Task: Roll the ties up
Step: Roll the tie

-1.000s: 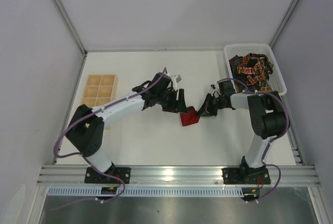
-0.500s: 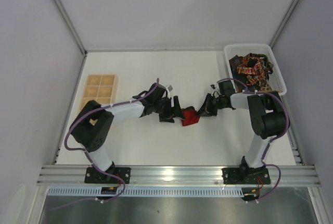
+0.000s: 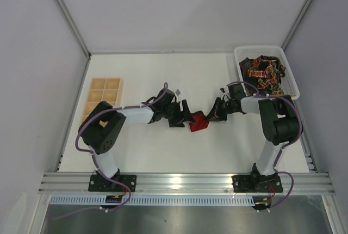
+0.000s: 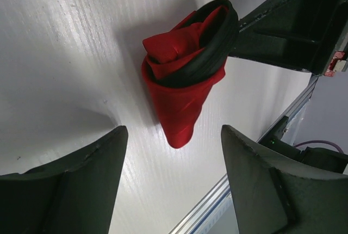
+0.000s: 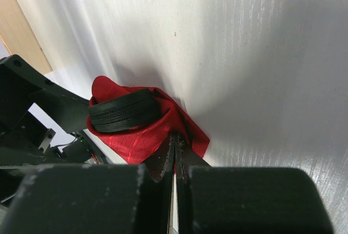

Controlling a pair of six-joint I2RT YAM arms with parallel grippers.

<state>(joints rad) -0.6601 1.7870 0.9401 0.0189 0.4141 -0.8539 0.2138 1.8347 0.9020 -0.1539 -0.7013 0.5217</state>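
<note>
Top external — left gripper (image 3: 186, 115) spread beside red tie (image 3: 198, 123) | right gripper (image 3: 210, 118) pinches it | patterned ties (image 3: 263, 73) in basket (image 3: 258, 48)

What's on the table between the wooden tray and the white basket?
The top camera shows a bundled red tie there, the shut right tool pinching it and the open left tool just beside it.

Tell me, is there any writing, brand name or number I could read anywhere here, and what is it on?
No text can be read in any view.
The white tag on the left arm: too small to tell whether it bears writing.
The red tie, white basket and wooden tray: no lettering visible.
</note>
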